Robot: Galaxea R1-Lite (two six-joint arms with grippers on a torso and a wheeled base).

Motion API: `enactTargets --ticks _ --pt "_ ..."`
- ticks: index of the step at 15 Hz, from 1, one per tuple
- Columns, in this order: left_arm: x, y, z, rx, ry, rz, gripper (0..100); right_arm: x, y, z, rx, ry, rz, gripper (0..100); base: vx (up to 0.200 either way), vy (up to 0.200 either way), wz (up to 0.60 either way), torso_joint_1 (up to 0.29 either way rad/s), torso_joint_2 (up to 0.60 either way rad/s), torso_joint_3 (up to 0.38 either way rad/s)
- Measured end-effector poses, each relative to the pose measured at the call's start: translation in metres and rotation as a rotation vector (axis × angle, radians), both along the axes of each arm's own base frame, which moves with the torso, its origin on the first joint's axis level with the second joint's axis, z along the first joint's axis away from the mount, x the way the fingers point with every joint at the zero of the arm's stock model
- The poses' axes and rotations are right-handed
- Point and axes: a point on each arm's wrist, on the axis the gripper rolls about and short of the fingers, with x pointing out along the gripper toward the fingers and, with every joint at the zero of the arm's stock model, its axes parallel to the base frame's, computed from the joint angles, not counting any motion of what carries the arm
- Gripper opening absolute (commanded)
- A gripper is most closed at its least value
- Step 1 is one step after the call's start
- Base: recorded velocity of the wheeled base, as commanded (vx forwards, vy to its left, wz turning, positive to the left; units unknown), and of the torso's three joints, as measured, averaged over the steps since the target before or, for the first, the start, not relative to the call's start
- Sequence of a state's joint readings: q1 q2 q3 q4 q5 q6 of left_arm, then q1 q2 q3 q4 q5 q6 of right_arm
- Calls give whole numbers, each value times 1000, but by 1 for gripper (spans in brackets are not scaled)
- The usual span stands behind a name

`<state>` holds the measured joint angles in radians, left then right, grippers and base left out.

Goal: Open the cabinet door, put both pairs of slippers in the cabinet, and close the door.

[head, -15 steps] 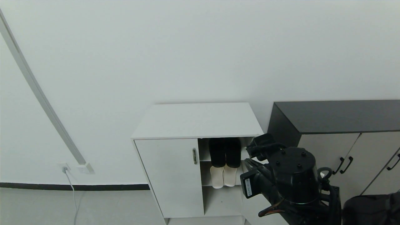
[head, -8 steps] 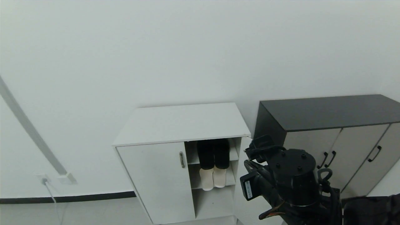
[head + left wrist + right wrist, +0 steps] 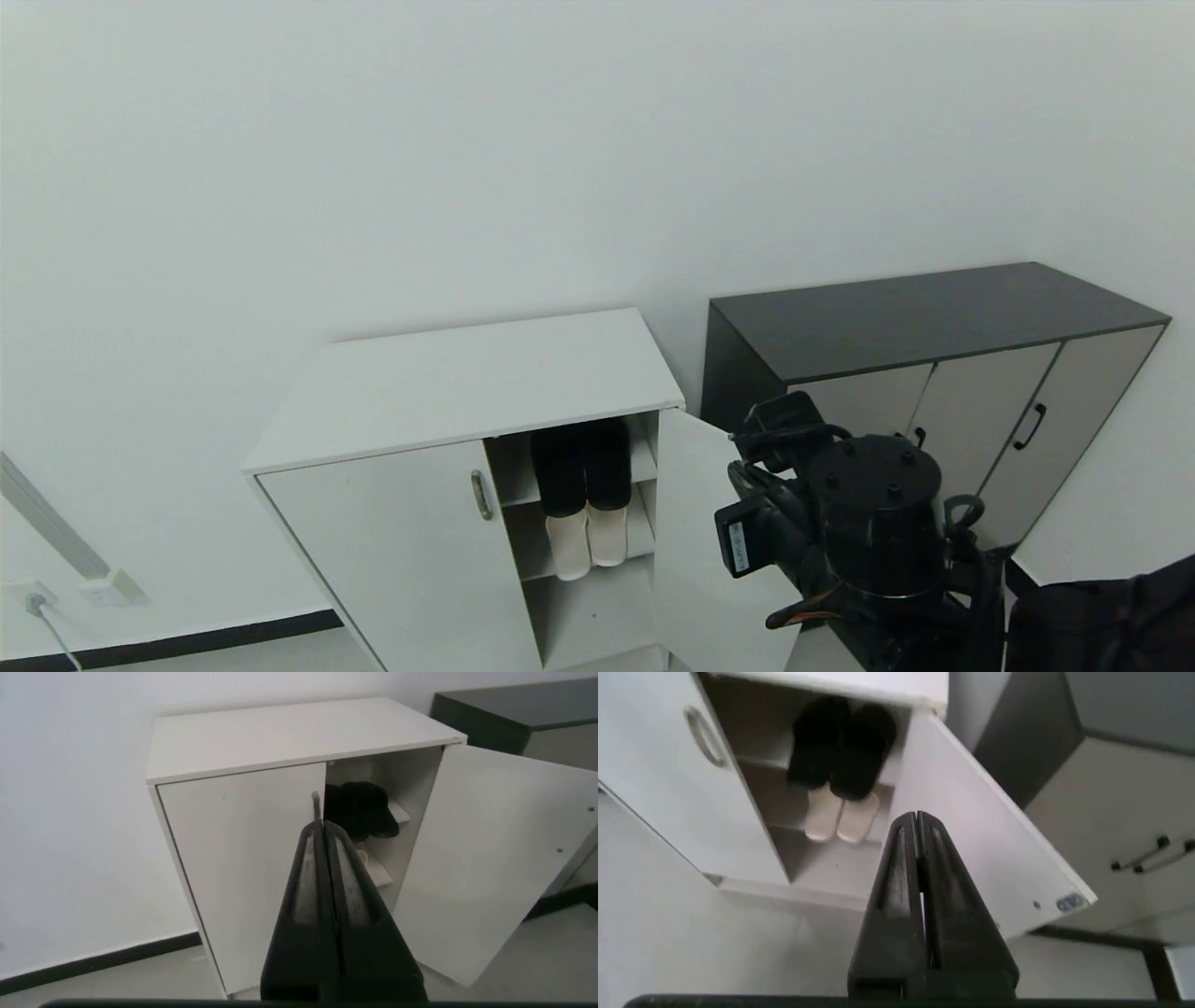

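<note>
I am holding the left gripper (image 3: 320,831) and right gripper (image 3: 917,821) clenched and empty before the cabinet (image 3: 448,392), worrying that black slippers (image 3: 581,467) and white slippers (image 3: 586,546), seemingly jutting over the upper two shelves' front edges, could be blocking the open door (image 3: 700,546) from shutting.

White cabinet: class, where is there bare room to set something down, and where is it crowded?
Bare: the cabinet top and the bottom compartment beneath the white slippers. Crowded: both shelves above, with the black slippers topmost.
</note>
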<state>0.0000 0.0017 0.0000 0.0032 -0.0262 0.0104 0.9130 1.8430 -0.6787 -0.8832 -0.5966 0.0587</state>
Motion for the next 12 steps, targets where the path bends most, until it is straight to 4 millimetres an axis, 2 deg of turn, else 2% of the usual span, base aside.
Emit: enactTargets --ticks 4,7,12 --pt "0 0 0 0 0 0 0 5 -1 -4 1 -1 -14 0 -200 0 0 2 1 1" --pt "0 0 0 0 0 0 0 11 -3 -6 -3 -1 -33 0 0 0 0 0 0 0" --pt "0 0 0 0 0 0 0 41 -11 0 28 -13 -79 0 0 0 0 0 0 0"
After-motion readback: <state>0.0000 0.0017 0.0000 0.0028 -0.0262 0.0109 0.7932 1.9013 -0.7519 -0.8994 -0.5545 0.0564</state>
